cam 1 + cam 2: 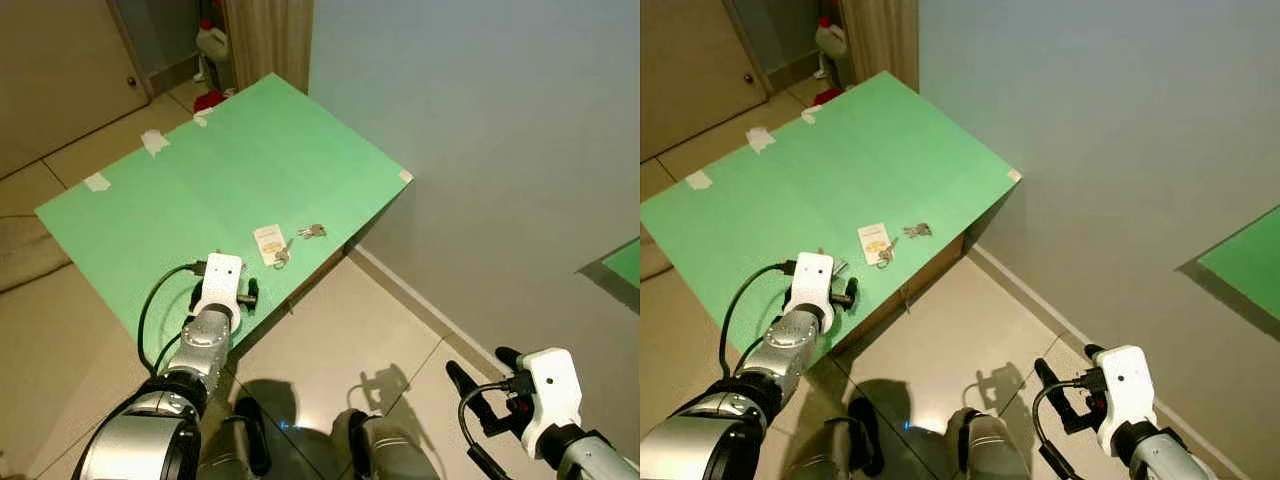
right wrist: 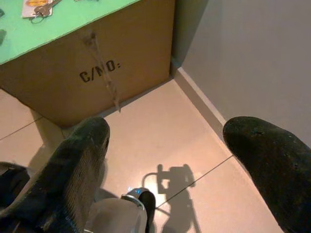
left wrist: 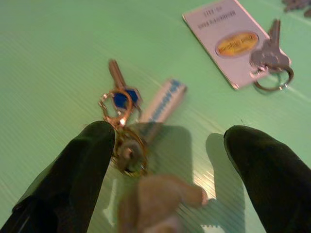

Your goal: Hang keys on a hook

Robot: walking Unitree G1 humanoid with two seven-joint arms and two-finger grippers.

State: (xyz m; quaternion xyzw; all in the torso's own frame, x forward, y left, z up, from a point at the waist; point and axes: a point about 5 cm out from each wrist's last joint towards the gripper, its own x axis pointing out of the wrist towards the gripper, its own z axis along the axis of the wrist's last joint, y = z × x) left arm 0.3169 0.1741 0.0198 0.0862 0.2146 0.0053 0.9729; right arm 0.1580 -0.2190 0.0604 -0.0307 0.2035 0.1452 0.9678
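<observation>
In the head views you see a green board [image 1: 240,170] lying on a cardboard box in the corner beside a grey wall [image 1: 480,130], with bits of white tape [image 1: 154,141] along its far left edge. Near the board's near edge lie a white tag with a key [image 1: 270,245] and, just right of it, a small loose bunch of keys [image 1: 311,231]. Your left gripper [image 1: 250,295] sits over the near edge of the board, left of the tag, its white wrist housing covering most of the fingers. Your right gripper [image 1: 480,385] hangs low on the right over the tiled floor [image 1: 370,310], well apart from the board. In the left wrist view your fingers [image 3: 82,165] are spread wide and released, holding nothing; between them, closer to one finger, lies the key set [image 3: 121,104] with a blue-capped key, a gold ring and a white-and-blue fob, flat on the green surface. A blurred tan shape sits in the near foreground; you cannot tell what it is. The tag with its key and ring lies farther off. In the right wrist view your right fingers [image 2: 77,160] are also spread apart and empty, above the floor, with the printed side of the cardboard box [image 2: 102,73] and the wall's skirting ahead.
</observation>
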